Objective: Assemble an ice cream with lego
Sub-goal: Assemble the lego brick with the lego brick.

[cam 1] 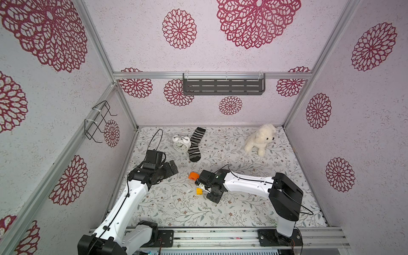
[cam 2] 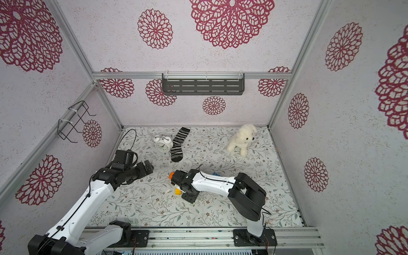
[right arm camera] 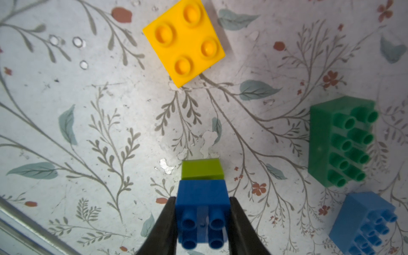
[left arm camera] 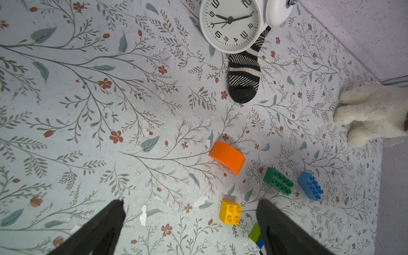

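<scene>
A floral table point(cam 1: 176, 209) inside a walled cell is seen from above, with two white-and-black robot arms reaching in from the near edge. The right fingers point(right arm camera: 163, 225) are closed on a blue brick point(right arm camera: 202, 194), which is gripped by two opposite sides with its studs turned toward the wrist camera. A lime brick point(right arm camera: 202, 169) is joined to its other end, so a two-piece stem is held near the middle of the table (whether it touches the surface cannot be told). A yellow brick point(right arm camera: 184, 40) is set studs up near the lime end, apart from it. An orange dome point(left arm camera: 227, 157) is placed a little farther back. A green brick point(right arm camera: 340, 143) and a light-blue brick point(right arm camera: 364, 223) are set studs up, close together, to the right of the stem. The left fingers point(left arm camera: 99, 229) are spread wide with nothing between them, held above the left part of the table and pointed toward the bricks. Along the far edge a white clock point(cam 1: 181, 144) is seen just beside a striped sock point(cam 1: 196, 144), and a white plush dog point(cam 1: 260, 139) is seated toward the right corner.
</scene>
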